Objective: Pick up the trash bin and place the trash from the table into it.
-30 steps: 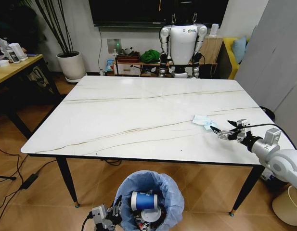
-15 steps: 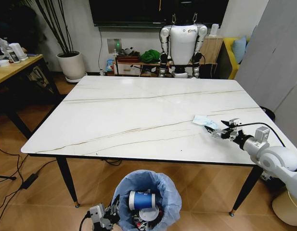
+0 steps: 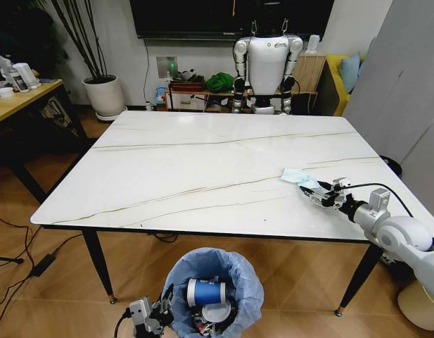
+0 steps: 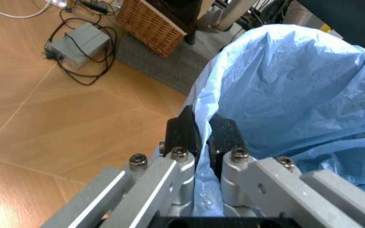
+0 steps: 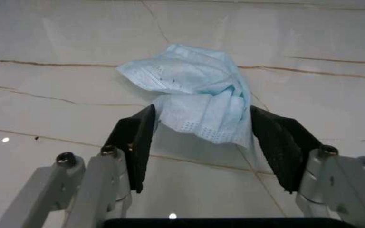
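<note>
1. Sitting on the floor just in front of the table's (image 3: 202,169) near edge, the bin (image 3: 245,282) is lined with a crinkly light-blue bag (image 4: 296,90) that puffs over its rim.
2. Inside the bin, the head view shows a blue-and-white cup (image 3: 205,291) lying on its side, a white disc (image 3: 215,314) just below it, and some darker litter I cannot make out.
3. On the table, near its right edge, lies one pale-blue face mask (image 3: 297,177), crumpled and flat on the marble.
4. The left wrist view shows what the head view cannot: the left gripper's (image 4: 200,137) black fingers (image 4: 182,133) are pinched close together on the bin's rim, with bag plastic between them. It also shows a wicker basket (image 4: 150,21) and a grey power box (image 4: 78,42) with cables on the wood floor beyond the bin.
5. In the head view the left gripper (image 3: 155,315) sits low at the bin's left side, touching it.
6. The right wrist view shows the right gripper (image 5: 201,142) partly open, its two black fingers (image 5: 135,142) standing on either side of the mask's (image 5: 198,92) near end; the jaws have not closed on it.
7. In the head view the right gripper (image 3: 318,194) is low over the table, at the mask's near right edge, with the arm reaching in from the right.
</note>
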### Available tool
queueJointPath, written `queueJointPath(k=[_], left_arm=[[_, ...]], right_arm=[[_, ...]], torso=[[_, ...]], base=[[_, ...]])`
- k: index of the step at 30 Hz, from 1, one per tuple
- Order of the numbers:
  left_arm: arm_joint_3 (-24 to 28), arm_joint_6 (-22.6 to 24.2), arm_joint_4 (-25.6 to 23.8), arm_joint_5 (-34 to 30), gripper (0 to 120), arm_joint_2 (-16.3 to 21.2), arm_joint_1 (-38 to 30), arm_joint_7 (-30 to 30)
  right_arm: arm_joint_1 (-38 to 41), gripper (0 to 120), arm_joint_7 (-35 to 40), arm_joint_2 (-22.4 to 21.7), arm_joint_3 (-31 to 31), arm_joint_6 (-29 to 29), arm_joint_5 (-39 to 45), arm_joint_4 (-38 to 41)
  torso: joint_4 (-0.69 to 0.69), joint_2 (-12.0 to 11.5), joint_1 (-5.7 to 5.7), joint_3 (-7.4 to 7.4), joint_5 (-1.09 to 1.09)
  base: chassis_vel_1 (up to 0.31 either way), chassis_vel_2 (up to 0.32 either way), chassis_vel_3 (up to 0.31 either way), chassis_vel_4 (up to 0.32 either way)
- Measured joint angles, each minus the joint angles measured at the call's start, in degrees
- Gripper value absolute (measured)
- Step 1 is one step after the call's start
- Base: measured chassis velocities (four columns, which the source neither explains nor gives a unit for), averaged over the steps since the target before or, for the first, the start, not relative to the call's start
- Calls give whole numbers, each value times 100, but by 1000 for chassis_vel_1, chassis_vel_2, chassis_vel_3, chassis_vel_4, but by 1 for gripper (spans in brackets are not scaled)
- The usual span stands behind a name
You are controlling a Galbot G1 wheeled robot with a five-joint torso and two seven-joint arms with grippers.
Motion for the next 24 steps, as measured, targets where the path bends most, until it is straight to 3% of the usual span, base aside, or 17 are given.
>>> queueJointPath(k=[5, 8, 10, 14, 24], left_arm=[[0, -2, 13, 0, 0, -2, -5, 0], [7, -5, 23, 0, 0, 2, -9, 0], [7, -6, 25, 0, 0, 5, -11, 0], [16, -8, 28, 0, 0, 18, -15, 0], [52, -12, 51, -30, 0, 77, -52, 0]], right_arm=[[-22, 39, -13, -5, 6, 0, -1, 0], [-74, 22, -26, -15, 43, 0, -9, 12], [-83, 19, -30, -20, 52, 0, -12, 13], [-131, 2, -49, -49, 111, 1, -15, 25], [-325, 0, -74, -133, 403, 14, -23, 201]], torso=[[0, 0, 0, 0, 0], [0, 0, 0, 0, 0], [0, 0, 0, 0, 0], [0, 0, 0, 0, 0], [1, 0, 0, 0, 1]], base=[[0, 0, 0, 0], [0, 0, 0, 0], [0, 0, 0, 0], [0, 0, 0, 0], [0, 0, 0, 0]])
